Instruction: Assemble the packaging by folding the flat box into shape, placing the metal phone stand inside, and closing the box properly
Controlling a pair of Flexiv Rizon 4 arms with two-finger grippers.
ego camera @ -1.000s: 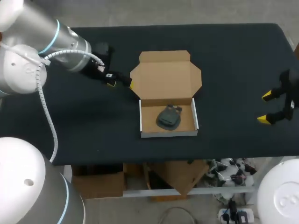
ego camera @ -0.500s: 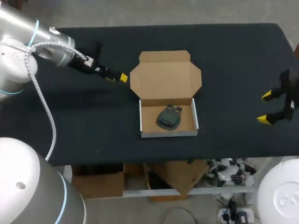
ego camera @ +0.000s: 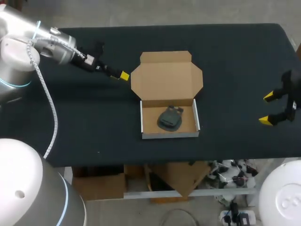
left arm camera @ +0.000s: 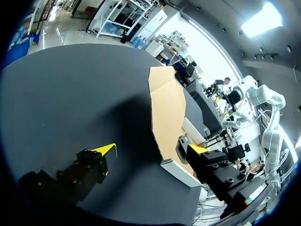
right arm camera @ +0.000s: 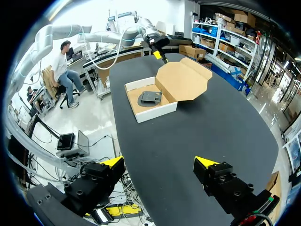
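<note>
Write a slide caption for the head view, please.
Phone stand in the folded box, lid open; left arm beside the lid, right arm apart, jaws open.

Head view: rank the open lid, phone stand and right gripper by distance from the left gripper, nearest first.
1. open lid: its side edge lies right beside the left gripper; contact can't be told.
2. phone stand: inside the box tray, beyond the lid.
3. right gripper: across the table at its right side, jaws open.

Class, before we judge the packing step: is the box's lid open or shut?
Open. The lid lies folded back flat, and the phone stand shows uncovered inside the box.
</note>
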